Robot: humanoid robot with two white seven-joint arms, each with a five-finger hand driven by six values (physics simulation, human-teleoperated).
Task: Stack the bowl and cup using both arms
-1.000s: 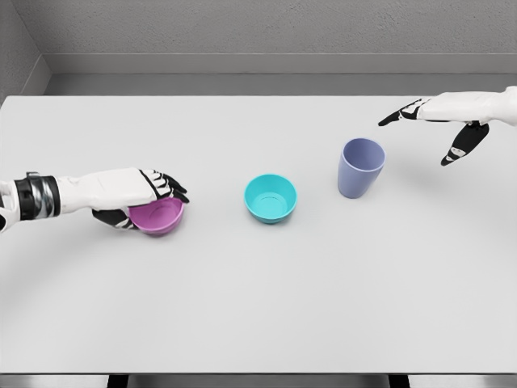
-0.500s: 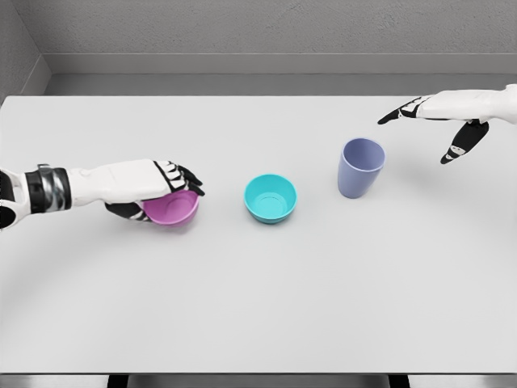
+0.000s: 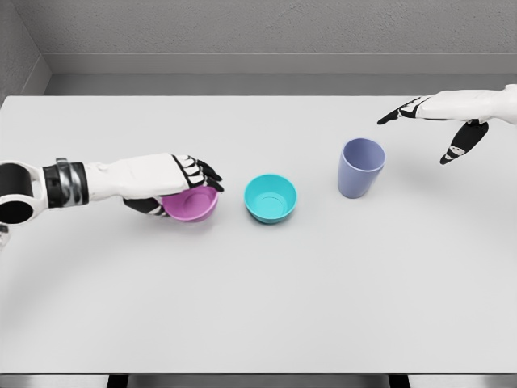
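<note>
1. Concealment: the far-left part of the pink bowl (image 3: 192, 205) is covered by the left hand (image 3: 166, 182); the bowl's base and its contact with the table (image 3: 258, 291) cannot be made out, so whether it is lifted or resting cannot be told.
2. Cut-off parts: the left arm is cropped by the left picture edge just behind its dark wrist band; the right arm is cropped by the right edge, only the hand and wrist being shown.
3. Left hand: closed on the pink bowl, the dark fingertips laid over the far rim and the thumb tucked under the near wall.
4. Right hand (image 3: 444, 117): held spread and empty, above and to the right of the cup, well apart from it; the forefinger is extended leftward, the thumb hung downward.
5. Pink bowl: small, round, magenta-pink, upright, shown left of centre, just beside the teal bowl without touching it.
6. Teal bowl (image 3: 271, 197): small, round, turquoise, upright, empty, set at the table's centre between pink bowl and cup.
7. Cup (image 3: 360, 167): lavender-blue tumbler, upright, tapered toward the base, empty, set right of the teal bowl, apart from it.
8. Markings: none legible on any item.
9. Table: plain white, matt; a grey wall is seen behind.
</note>
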